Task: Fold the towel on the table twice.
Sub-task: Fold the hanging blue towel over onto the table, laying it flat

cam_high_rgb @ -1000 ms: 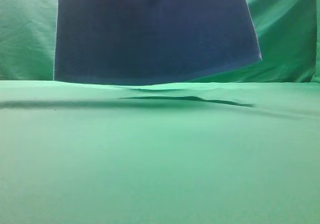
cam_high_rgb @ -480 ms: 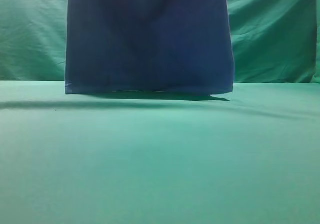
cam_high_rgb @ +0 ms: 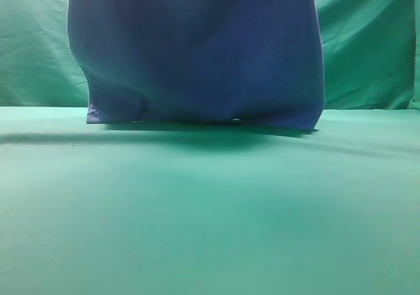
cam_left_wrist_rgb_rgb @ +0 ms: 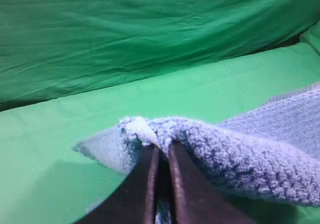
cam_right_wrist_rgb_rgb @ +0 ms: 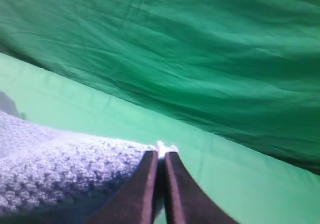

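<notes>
Fingers (cam_left_wrist_rgb_rgb: 150, 169) of both the left gripper (cam_left_wrist_rgb_rgb: 161, 156) and right gripper (cam_right_wrist_rgb_rgb: 160, 164) clench 2 corners of the towel (cam_high_rgb: 197, 52), hanging onto the table (cam_high_rgb: 210, 216), where uneven lowering could bunch it.

— Where's the towel (cam_high_rgb: 197, 52)?
— Hanging between my claws, its bottom edge on the table (cam_high_rgb: 210, 209) toward the back. The backdrop (cam_high_rgb: 367, 45) stands behind.
— Your claws?
— Left gripper (cam_left_wrist_rgb_rgb: 160, 151) pinches one corner, right gripper (cam_right_wrist_rgb_rgb: 160, 156) the other.
</notes>
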{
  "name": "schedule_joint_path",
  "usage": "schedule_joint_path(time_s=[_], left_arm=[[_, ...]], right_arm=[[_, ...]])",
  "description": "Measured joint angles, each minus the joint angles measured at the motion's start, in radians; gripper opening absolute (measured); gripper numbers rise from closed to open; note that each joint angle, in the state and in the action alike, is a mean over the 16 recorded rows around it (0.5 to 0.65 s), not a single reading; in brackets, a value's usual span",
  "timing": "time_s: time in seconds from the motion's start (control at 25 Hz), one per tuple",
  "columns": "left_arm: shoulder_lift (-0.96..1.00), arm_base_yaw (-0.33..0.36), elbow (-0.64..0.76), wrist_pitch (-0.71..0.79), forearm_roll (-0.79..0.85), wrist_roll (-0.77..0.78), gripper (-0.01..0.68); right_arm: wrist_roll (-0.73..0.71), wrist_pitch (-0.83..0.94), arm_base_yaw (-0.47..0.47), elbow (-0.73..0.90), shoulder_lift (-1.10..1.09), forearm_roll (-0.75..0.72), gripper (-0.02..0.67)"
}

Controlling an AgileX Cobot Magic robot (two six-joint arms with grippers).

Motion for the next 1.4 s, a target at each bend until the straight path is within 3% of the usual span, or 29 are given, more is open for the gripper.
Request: schedule_joint_path(time_s=[0.2,0.4,1.0,1.4], left_arm=[[-0.04,0.0,0.044,0.012,0.007,-0.016,0.0],[-0.108,-0.003,0.187,-0.041,0.002,-0.026,0.0],[-0.579,-0.071,1.025,-0.367,-0.069,-0.005,0.0],[-0.905,-0.092,1.418,-0.403,-0.139,-0.004,0.0]], right_arm=[[-0.007,0.004,0.0,0.096,-0.069,0.0,0.0],[-0.011,-0.043,0.0,0.255,-0.149,0.0,0.0],[-0.05,-0.128,0.0,0.727,-0.445,0.069,0.0],[-0.078,-0.089,0.0,1.014,-0.711,0.155,0.0]])
